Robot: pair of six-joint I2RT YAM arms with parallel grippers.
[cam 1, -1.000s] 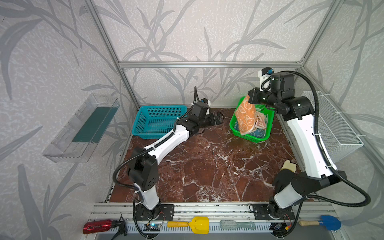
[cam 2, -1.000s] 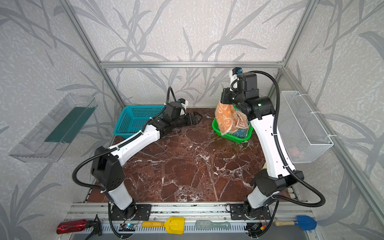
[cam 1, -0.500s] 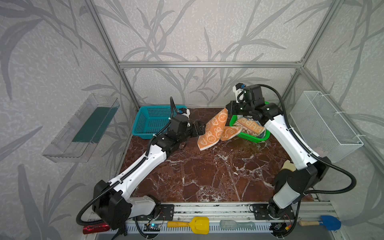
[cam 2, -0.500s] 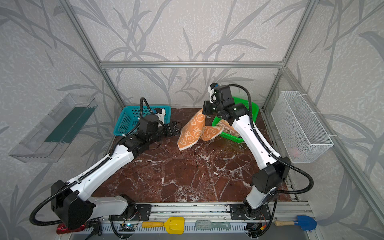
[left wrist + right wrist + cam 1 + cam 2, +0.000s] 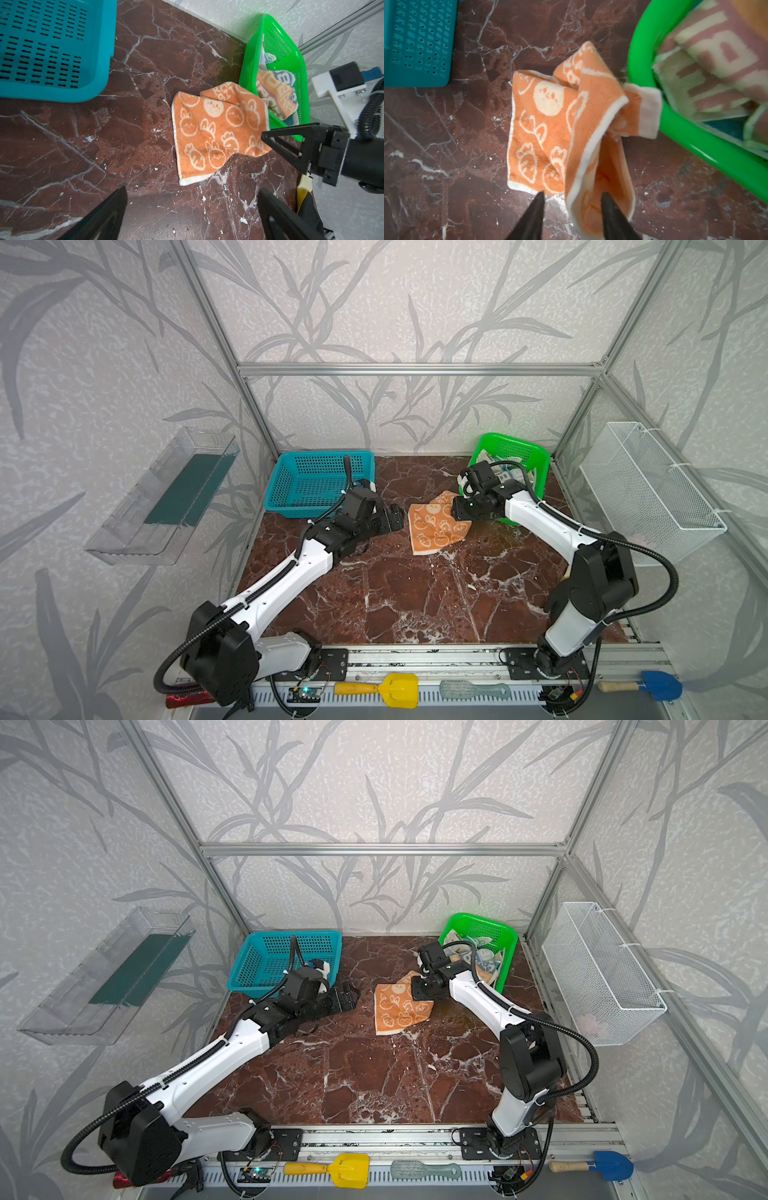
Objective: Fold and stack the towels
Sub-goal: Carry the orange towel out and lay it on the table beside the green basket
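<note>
The orange towel (image 5: pixel 432 529) (image 5: pixel 397 1009) with white bunnies lies crumpled on the marble table, just left of the green basket (image 5: pixel 540 466) (image 5: pixel 510 952). One corner is folded up. My right gripper (image 5: pixel 573 194) (image 5: pixel 457 516) is open at that raised fold, which hangs loose between the fingers. The striped towel (image 5: pixel 716 52) (image 5: pixel 276 93) sits in the green basket, with a bit of teal-blue towel (image 5: pixel 724 128) under it. My left gripper (image 5: pixel 192 190) (image 5: pixel 399 518) is open and empty, high over the table just left of the orange towel (image 5: pixel 216 128).
An empty teal basket (image 5: pixel 324 456) (image 5: pixel 108 41) stands at the back left. A white wire basket (image 5: pixel 648 489) hangs on the right wall and a clear tray (image 5: pixel 162 497) on the left wall. Toy shovels (image 5: pixel 395 691) and a brush lie along the front rail.
The right arm brought the orange towel from above the green basket down onto the table and its jaws opened. The left arm drew back from the far side and stayed open.
</note>
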